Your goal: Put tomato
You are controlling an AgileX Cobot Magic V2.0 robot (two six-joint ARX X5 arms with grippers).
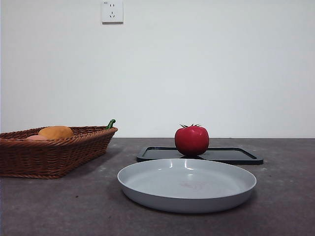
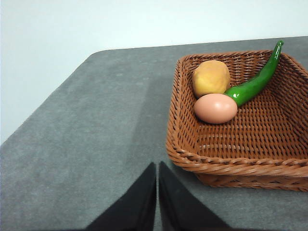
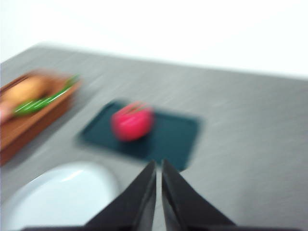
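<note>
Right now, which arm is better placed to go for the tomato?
Right. Its gripper faces the tomato on the dark tray. The left gripper sits by the basket, tomato out of its view.

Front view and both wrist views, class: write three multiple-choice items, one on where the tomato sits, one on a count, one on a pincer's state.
1. The glossy round red tomato sits on:
A. the flat black rectangular tray
B. the pale grey round plate
C. the brown woven wicker basket

2. Items in the basket:
A. one
B. three
C. five

3. The left pincer is:
A. holding the tomato
B. wide open
C. shut, empty

Answers: 1 A, the tomato rests on the tray behind the plate. 2 B, a yellow-orange fruit, a tan egg and a green chilli pepper. 3 C, its jaws meet over bare table.
</note>
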